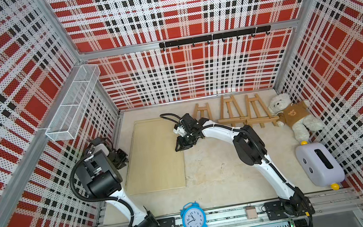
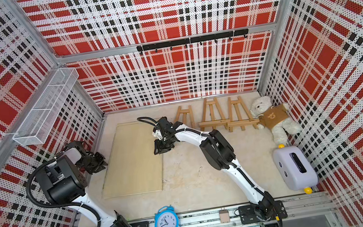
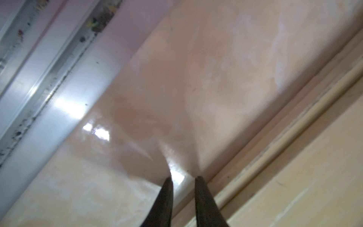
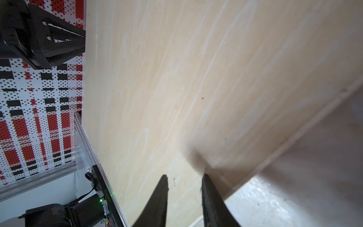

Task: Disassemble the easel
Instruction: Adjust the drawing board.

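Plaid-printed perforated metal walls in red, white and black enclose a glossy beige tabletop (image 1: 221, 176). Three small pale-wood A-frame easels (image 1: 232, 119) stand along its back edge. The one nearest the large flat pale wooden board (image 1: 156, 161) is half hidden by the right arm (image 1: 248, 143). Beside the easels lies a fluffy white teddy bear (image 1: 295, 114) in a brown jumper, then a smooth lilac plastic toaster (image 1: 319, 164). A round blue alarm clock (image 1: 193, 218) stands at the front rail.

Only the right wrist view shows the board's streaky grain, with the right gripper (image 4: 184, 175) above the board's edge, its black tapered fingers slightly parted and empty. The left wrist view shows the left gripper (image 3: 183, 177), likewise narrowly parted and empty, over bare tabletop just beside the board's rim.
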Robot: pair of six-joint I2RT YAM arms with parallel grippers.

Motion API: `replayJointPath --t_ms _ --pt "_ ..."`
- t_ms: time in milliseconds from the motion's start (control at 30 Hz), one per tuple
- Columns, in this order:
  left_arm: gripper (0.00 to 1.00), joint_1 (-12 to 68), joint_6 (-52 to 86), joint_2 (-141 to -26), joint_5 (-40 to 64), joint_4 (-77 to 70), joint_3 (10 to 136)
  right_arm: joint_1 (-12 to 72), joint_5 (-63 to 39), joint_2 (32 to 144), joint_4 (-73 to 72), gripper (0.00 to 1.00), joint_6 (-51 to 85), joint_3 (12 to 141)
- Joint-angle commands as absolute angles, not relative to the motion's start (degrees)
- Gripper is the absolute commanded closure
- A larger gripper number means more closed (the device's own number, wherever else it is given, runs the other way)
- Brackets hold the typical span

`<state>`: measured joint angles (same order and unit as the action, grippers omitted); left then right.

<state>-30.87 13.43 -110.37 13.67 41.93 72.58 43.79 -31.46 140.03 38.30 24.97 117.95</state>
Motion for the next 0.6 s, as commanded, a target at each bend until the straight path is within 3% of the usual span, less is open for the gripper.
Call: replayJointPath --t_ms 0,133,567 --pt "0.75 -30.5 13.2 -111.4 14.5 42.8 74.0 43.5 -28.4 136.3 38.2 0.7 23.7 114.4" --pt "0.75 -30.2 13.4 -111.0 14.5 42.7 74.2 43.5 -28.2 135.1 39.7 0.76 22.1 111.4" --pt "0.75 -29.6 14.3 -110.5 14.0 42.8 74.4 43.5 -30.0 134.4 37.5 0.78 22.5 107.9"
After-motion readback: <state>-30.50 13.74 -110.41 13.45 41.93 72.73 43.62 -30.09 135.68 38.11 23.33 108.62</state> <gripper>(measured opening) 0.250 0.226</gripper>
